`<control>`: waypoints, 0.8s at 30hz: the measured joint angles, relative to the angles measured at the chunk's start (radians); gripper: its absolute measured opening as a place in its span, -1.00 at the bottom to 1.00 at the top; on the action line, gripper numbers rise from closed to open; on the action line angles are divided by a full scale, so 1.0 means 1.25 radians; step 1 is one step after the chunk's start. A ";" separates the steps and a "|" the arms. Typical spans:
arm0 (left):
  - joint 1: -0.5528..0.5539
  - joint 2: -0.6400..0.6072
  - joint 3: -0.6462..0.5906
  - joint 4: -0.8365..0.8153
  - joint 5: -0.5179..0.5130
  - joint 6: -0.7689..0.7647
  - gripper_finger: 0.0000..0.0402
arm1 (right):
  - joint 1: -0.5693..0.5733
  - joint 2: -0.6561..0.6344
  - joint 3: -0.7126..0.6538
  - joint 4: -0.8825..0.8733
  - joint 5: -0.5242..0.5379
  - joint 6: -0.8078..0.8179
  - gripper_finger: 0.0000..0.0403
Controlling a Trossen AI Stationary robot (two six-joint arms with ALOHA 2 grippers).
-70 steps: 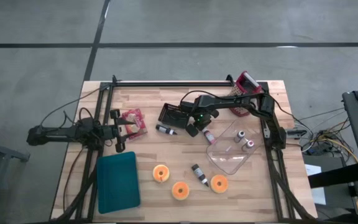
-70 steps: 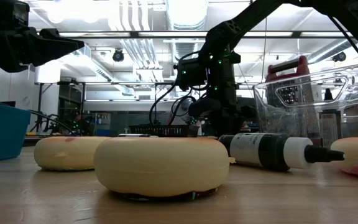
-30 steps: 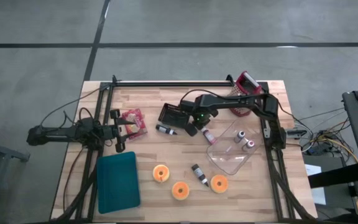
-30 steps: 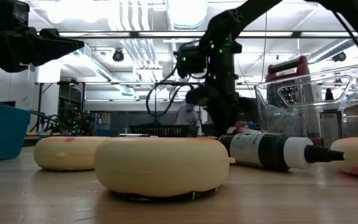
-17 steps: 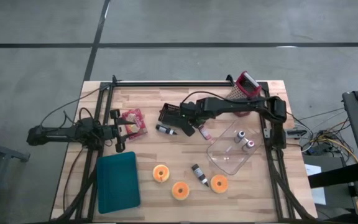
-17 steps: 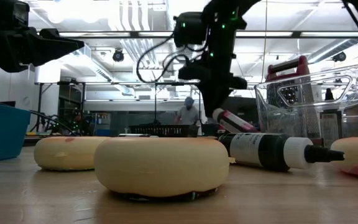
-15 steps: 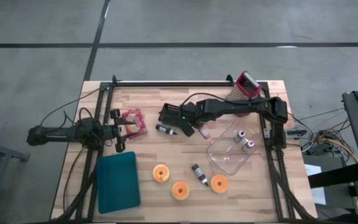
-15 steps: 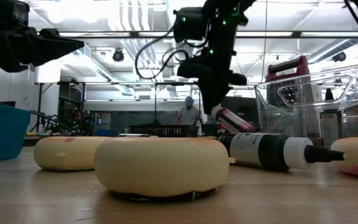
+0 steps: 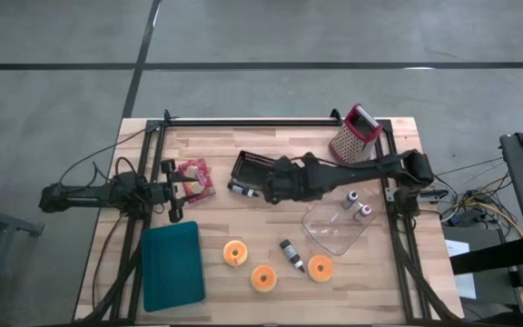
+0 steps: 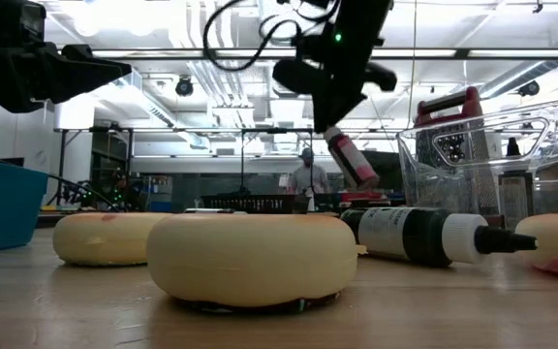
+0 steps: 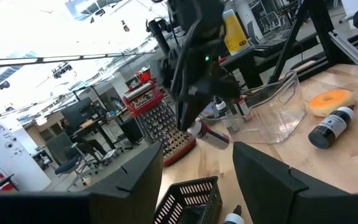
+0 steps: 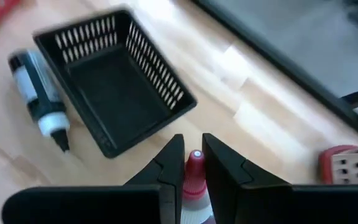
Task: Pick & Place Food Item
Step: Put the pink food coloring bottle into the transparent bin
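Grey concrete floor (image 9: 271,36) surrounds the table; ceiling lights (image 10: 289,19) glow overhead.

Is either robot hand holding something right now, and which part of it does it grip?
The right hand holds a small pink squeeze bottle by its cap end. The left hand holds nothing.

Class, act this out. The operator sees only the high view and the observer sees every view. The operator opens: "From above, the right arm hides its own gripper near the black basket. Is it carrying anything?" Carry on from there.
Observer: Yes. The low view shows the right gripper shut on a small red-tipped squeeze bottle, which hangs tilted, clear of the table.
Operator: Is anything already in the basket?
Observer: The right wrist view looks into the black slotted plastic basket, and nothing shows inside.
Operator: And the left gripper, by the table's left edge?
Observer: The left wrist view shows the left gripper open with nothing between its fingers.
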 joint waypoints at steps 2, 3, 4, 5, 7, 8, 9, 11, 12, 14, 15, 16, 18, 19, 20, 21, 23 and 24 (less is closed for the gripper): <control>0.000 0.000 0.000 0.000 0.000 0.000 -0.01 | 0.023 -0.009 -0.002 -0.002 0.050 0.025 -0.79; 0.000 0.000 0.000 0.000 0.000 0.000 -0.01 | 0.034 -0.011 -0.002 -0.006 0.076 0.036 -0.79; 0.000 0.000 0.000 0.000 0.000 0.000 -0.01 | 0.046 -0.017 -0.003 -0.013 0.100 0.050 -0.79; 0.000 0.000 0.000 0.000 0.000 0.000 -0.01 | 0.058 -0.022 -0.005 -0.028 0.121 0.069 -0.79; 0.000 0.000 0.000 0.000 0.000 0.000 -0.01 | 0.081 -0.032 -0.005 -0.064 0.160 0.121 -0.79; 0.000 0.000 0.000 0.000 0.000 0.000 -0.01 | 0.092 -0.039 -0.007 -0.085 0.175 0.152 -0.79; 0.000 0.000 0.000 0.000 0.000 0.000 -0.01 | 0.105 -0.045 -0.008 -0.110 0.192 0.182 -0.79; 0.000 0.000 0.000 0.000 0.000 0.000 -0.01 | 0.130 -0.057 -0.009 -0.151 0.228 0.238 -0.79; 0.000 0.000 0.000 0.001 0.000 0.000 -0.01 | 0.143 -0.064 -0.009 -0.175 0.246 0.267 -0.79; 0.000 0.000 0.000 0.000 0.000 0.000 -0.01 | 0.169 -0.078 -0.011 -0.225 0.282 0.332 -0.79; 0.000 0.000 0.000 0.000 0.000 0.000 -0.01 | 0.181 -0.087 -0.013 -0.251 0.299 0.366 -0.79; 0.000 0.000 0.000 0.000 0.000 0.000 -0.01 | 0.193 -0.095 -0.015 -0.275 0.314 0.402 -0.79; 0.000 0.000 0.000 0.000 0.000 0.000 -0.01 | 0.216 -0.110 -0.027 -0.311 0.348 0.464 -0.79; 0.000 0.000 0.000 0.000 0.000 0.000 -0.01 | 0.228 -0.117 -0.037 -0.327 0.363 0.494 -0.79; 0.000 0.000 0.000 0.000 0.000 0.000 -0.01 | 0.240 -0.122 -0.049 -0.340 0.375 0.521 -0.79; 0.000 0.000 0.000 0.000 0.000 0.000 -0.01 | 0.251 -0.128 -0.065 -0.346 0.381 0.545 -0.79; 0.000 0.000 0.000 0.000 0.000 0.000 -0.01 | 0.275 -0.144 -0.096 -0.361 0.388 0.597 -0.79; 0.000 0.000 0.000 0.000 0.000 0.000 -0.01 | 0.286 -0.152 -0.115 -0.366 0.392 0.619 -0.79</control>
